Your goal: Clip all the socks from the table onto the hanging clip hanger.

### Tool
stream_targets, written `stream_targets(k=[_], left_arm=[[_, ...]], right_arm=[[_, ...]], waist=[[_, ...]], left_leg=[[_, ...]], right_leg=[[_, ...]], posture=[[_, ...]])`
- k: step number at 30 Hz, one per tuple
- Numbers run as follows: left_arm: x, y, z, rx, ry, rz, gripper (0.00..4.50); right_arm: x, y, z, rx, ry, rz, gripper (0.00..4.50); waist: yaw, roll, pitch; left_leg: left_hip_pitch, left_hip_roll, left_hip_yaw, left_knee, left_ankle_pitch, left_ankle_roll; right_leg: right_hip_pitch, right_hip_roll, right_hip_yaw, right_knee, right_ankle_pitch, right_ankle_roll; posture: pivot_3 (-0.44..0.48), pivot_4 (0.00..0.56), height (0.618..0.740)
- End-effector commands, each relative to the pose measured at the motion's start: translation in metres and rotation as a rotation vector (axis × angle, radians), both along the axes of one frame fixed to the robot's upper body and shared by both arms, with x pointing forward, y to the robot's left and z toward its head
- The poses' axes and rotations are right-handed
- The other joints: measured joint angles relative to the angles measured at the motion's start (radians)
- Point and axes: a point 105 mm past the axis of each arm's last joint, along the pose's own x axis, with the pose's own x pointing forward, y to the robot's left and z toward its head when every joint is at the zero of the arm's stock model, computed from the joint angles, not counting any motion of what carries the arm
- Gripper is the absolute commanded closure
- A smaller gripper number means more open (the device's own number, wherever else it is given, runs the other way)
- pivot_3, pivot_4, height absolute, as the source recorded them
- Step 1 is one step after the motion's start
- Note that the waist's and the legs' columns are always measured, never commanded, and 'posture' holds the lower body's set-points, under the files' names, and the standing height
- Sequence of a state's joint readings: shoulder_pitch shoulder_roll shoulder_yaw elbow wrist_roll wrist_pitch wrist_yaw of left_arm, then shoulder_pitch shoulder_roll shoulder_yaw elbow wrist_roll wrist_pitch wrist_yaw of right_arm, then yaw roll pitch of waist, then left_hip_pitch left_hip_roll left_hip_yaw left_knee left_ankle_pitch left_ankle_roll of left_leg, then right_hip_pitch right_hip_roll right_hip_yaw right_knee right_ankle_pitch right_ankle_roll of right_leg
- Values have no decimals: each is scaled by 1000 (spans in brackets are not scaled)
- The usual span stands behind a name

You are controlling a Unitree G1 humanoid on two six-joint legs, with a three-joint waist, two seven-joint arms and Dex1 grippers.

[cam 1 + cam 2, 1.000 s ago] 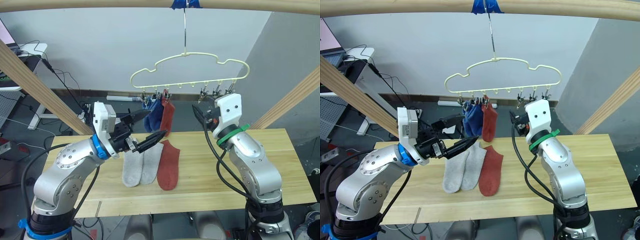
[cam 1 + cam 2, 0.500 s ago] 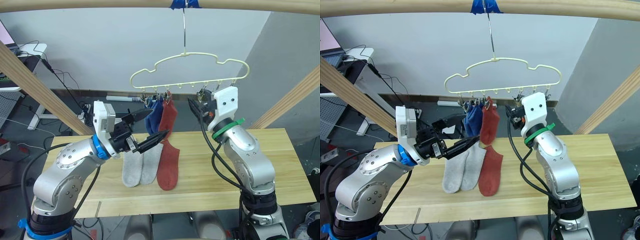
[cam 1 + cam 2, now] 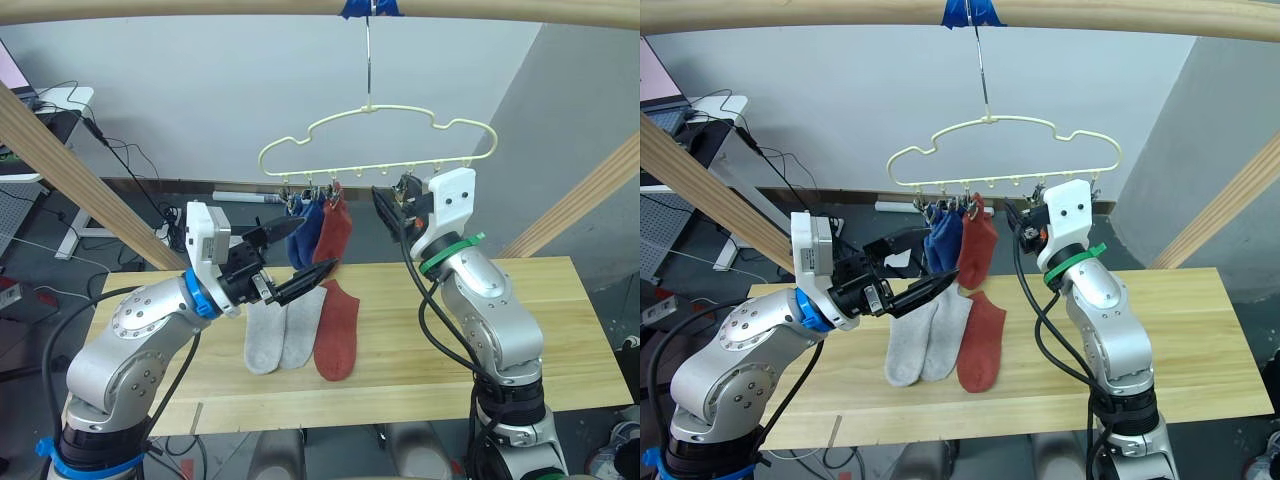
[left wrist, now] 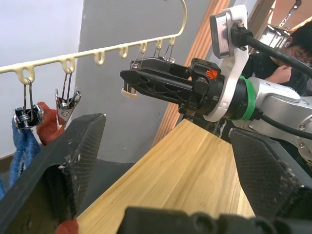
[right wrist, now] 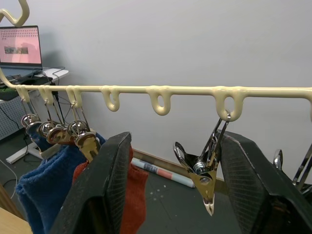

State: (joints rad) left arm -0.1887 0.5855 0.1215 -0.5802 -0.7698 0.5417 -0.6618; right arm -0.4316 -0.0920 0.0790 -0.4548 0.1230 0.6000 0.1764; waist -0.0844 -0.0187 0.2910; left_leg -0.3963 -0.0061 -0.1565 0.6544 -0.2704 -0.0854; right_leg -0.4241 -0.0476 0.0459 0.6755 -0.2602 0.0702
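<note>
The pale yellow clip hanger [image 3: 380, 135] hangs by its hook from the top pole. Blue socks [image 3: 305, 232] and one rust red sock [image 3: 336, 230] are clipped at its left end. Two light grey socks [image 3: 280, 335] and a second rust red sock [image 3: 338, 328] lie flat side by side on the table [image 3: 560, 320]. My left gripper [image 3: 315, 246] is open and empty, held above the grey socks just in front of the hanging ones. My right gripper [image 3: 388, 205] is open and raised just under the hanger's bar, with a bare metal clip [image 5: 201, 168] between its fingers [image 5: 102, 190].
Round wooden poles frame the scene: one across the top [image 3: 200, 8] and slanted ones at left [image 3: 80, 180] and right [image 3: 590, 190]. A seated person [image 4: 287, 53] is beyond the table's right end. A desk with a laptop [image 5: 19, 46] stands at the far left.
My right gripper has risen and moved left toward the hanger's free clips. The left arm and the socks have stayed put.
</note>
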Motion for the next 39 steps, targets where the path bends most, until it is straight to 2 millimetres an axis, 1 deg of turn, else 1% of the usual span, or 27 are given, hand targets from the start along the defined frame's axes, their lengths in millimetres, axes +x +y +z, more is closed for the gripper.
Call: stream_targets(k=[1,3,8,11,14,17,19,20,25,27,28,30,32,33,38,39], left_arm=[[-7,-4,7,-5,-33,-23,0],[-7,-4,7,-5,-33,-24,0],[-8,-5,7,-5,-30,-25,0],[-8,-5,6,-4,-27,-24,0],[-8,-5,3,1,-19,-22,0],[-9,-6,-10,45,10,-12,0],[-11,-7,-29,113,55,-4,0],[-10,-8,-44,172,80,10,0],[-7,-15,-109,356,200,42,0],[2,-24,-139,489,186,34,0],[4,-28,-147,535,169,21,0],[12,-32,-156,585,137,20,0],[30,-41,-162,608,99,54,0],[35,-44,-164,620,81,57,0],[53,-53,-175,660,59,70,0],[52,-54,-184,694,84,48,0]], right_arm=[[-3,0,13,30,-45,6,1881],[-3,0,13,40,-39,6,2239],[-2,-2,12,46,-32,2,3900],[-2,-5,12,48,-29,-2,4477],[-1,-8,13,58,-19,1,4477],[0,-13,14,81,10,28,4477],[-1,-15,16,82,25,72,4477],[-2,-16,17,77,32,94,4477],[-5,-20,16,38,72,177,4477],[-6,-21,13,6,92,216,4477],[-7,-21,13,-3,97,226,4477],[-6,-21,12,-10,101,233,4477],[-6,-21,11,-17,104,236,4477],[-6,-21,11,-18,104,237,4477],[-5,-22,11,-17,104,229,4477],[-6,-22,11,-16,104,226,4477]], waist=[[0,0,0],[0,0,0],[0,0,0],[0,0,0],[0,0,0],[-1,0,0],[-2,1,0],[-3,1,0],[-3,2,1],[-3,3,2],[-2,3,2],[-4,3,2],[-5,3,2],[-5,3,2],[-11,3,2],[-13,3,2]], left_leg=[[0,0,0,0,0,0],[0,0,0,0,0,0],[0,0,0,0,0,0],[0,0,0,0,0,0],[0,0,0,0,0,0],[0,0,0,0,0,0],[0,0,0,0,0,0],[0,0,0,0,0,0],[0,0,1,-2,0,0],[0,0,1,-2,0,0],[0,0,1,-2,0,0],[0,0,1,-2,0,1],[0,0,1,-2,0,1],[0,0,1,-2,0,1],[0,0,1,-2,0,1],[0,0,1,-2,0,1]], right_leg=[[0,0,0,0,0,0],[0,0,0,0,0,0],[0,0,0,0,0,0],[0,0,0,0,0,0],[0,0,0,0,0,0],[0,0,0,0,0,0],[0,0,0,0,0,0],[0,0,0,0,0,0],[0,0,0,-1,0,0],[0,0,0,-1,0,0],[0,0,0,-1,0,0],[0,0,0,-1,0,0],[0,0,0,-1,0,0],[0,0,0,-1,0,0],[-1,0,0,-1,0,0],[-1,0,0,-1,0,0]], posture=[[-87,284,740],[-88,285,740],[-89,288,740],[-90,287,740],[-93,289,740],[-98,289,740],[-110,288,740],[-115,288,740],[-138,286,740],[-145,285,740],[-149,282,740],[-155,280,740],[-160,278,740],[-160,278,740],[-174,271,740],[-183,268,740]])
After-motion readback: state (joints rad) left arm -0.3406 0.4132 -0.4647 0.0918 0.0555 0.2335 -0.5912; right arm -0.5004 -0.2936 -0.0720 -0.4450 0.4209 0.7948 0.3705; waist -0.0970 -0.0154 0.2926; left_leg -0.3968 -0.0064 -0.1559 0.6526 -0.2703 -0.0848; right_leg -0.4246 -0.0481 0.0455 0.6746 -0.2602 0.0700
